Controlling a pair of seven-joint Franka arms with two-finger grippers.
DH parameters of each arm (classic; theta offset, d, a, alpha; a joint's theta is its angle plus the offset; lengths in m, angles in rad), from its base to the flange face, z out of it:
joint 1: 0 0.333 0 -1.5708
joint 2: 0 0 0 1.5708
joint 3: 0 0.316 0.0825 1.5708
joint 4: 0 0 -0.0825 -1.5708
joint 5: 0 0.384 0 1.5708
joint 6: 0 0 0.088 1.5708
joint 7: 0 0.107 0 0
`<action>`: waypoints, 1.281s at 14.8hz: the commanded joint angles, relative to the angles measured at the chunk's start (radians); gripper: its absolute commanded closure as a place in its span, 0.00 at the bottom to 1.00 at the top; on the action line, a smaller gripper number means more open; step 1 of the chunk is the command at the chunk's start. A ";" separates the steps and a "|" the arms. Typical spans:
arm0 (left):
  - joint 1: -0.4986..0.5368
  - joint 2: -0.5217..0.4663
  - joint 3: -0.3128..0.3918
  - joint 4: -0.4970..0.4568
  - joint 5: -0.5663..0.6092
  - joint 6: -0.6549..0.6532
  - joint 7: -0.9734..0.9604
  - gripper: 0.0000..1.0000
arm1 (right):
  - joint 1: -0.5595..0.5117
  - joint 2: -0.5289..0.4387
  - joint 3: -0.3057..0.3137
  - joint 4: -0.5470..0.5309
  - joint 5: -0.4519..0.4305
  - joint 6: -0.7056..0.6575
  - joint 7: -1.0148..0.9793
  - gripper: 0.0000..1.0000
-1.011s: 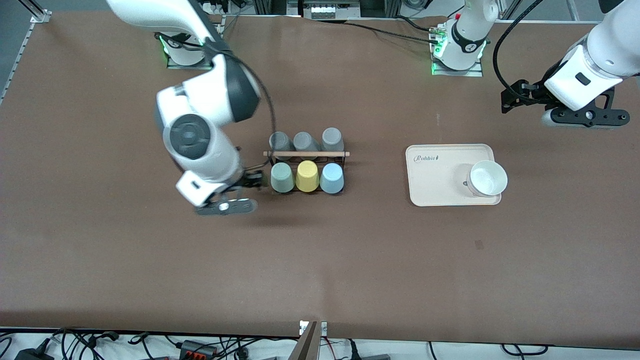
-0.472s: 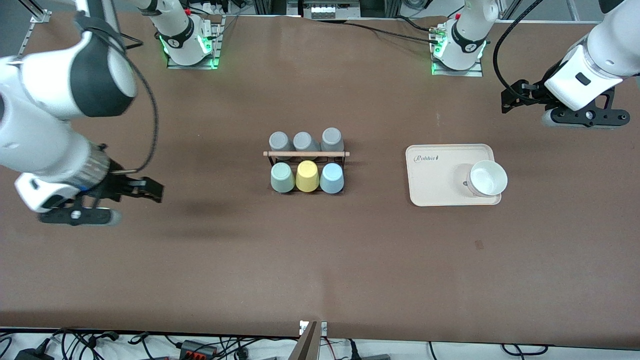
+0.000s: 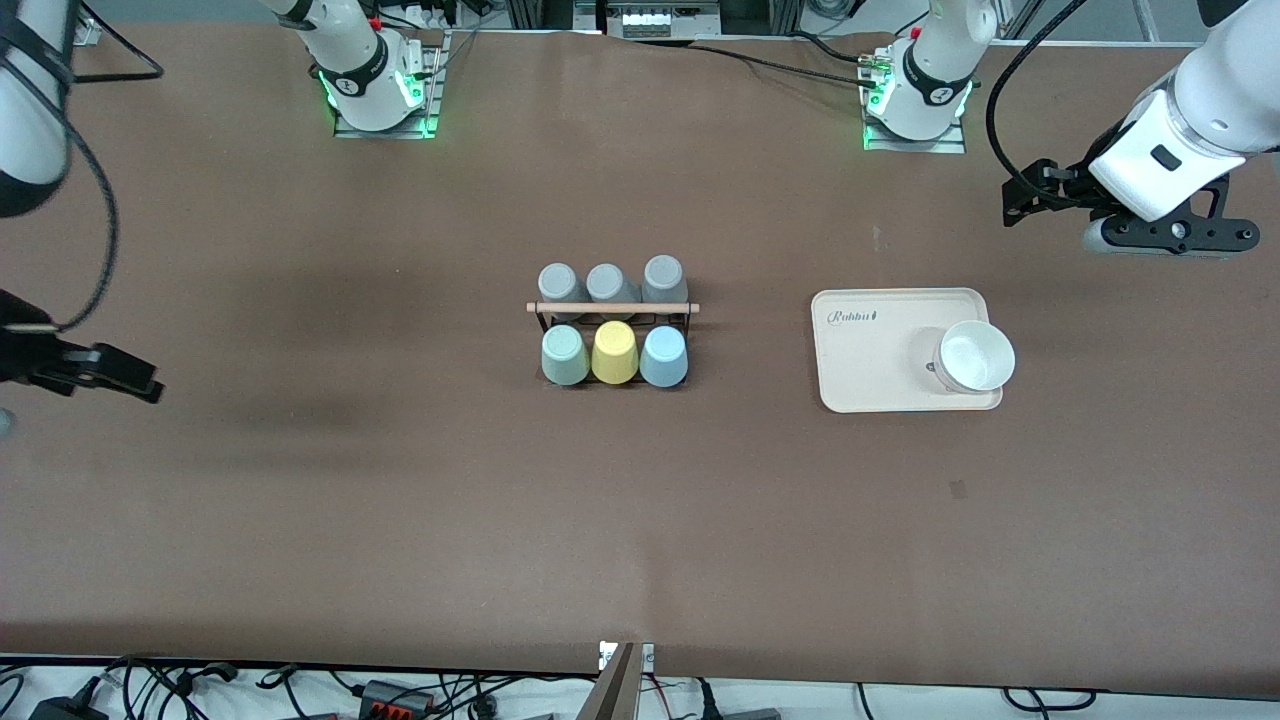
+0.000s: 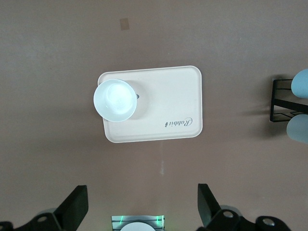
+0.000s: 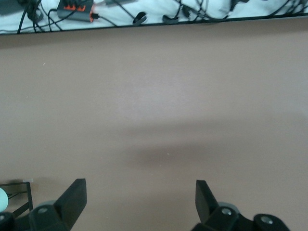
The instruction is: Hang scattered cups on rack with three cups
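The black wire rack (image 3: 612,309) with a wooden rod stands mid-table. On its side nearer the front camera hang the sage green cup (image 3: 564,355), a yellow cup (image 3: 614,352) and the light blue cup (image 3: 663,356), all upside down. My right gripper (image 3: 145,383) is open and empty, over bare table at the right arm's end, well apart from the rack; its wrist view (image 5: 139,197) shows only a rack corner (image 5: 19,192). My left gripper (image 3: 1015,200) waits open and empty (image 4: 143,204) high over the left arm's end.
Three grey cups (image 3: 610,282) hang on the rack's farther side. A cream tray (image 3: 870,370) with a white bowl (image 3: 975,356) lies toward the left arm's end, also in the left wrist view (image 4: 163,103). Cables (image 5: 77,9) run along the table's near edge.
My right arm has swung away from the rack beside the sage green cup to the right arm's end of the table, empty. The left arm and the cups have not moved.
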 commanded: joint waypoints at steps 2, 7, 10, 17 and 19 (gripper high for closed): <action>0.009 -0.009 0.002 0.007 -0.021 -0.015 0.022 0.00 | -0.100 -0.104 0.102 -0.105 -0.023 0.000 -0.009 0.00; 0.009 -0.010 0.002 0.007 -0.021 -0.015 0.022 0.00 | -0.105 -0.110 0.113 -0.107 -0.061 0.003 -0.102 0.00; 0.008 -0.010 0.002 0.005 -0.021 -0.015 0.022 0.00 | -0.103 -0.202 0.111 -0.249 -0.061 0.058 -0.126 0.00; 0.009 -0.010 0.002 0.002 -0.021 -0.016 0.028 0.00 | -0.102 -0.435 0.116 -0.592 -0.069 0.207 -0.101 0.00; 0.009 -0.010 0.002 0.002 -0.021 -0.016 0.027 0.00 | -0.103 -0.437 0.114 -0.580 -0.069 0.166 -0.112 0.00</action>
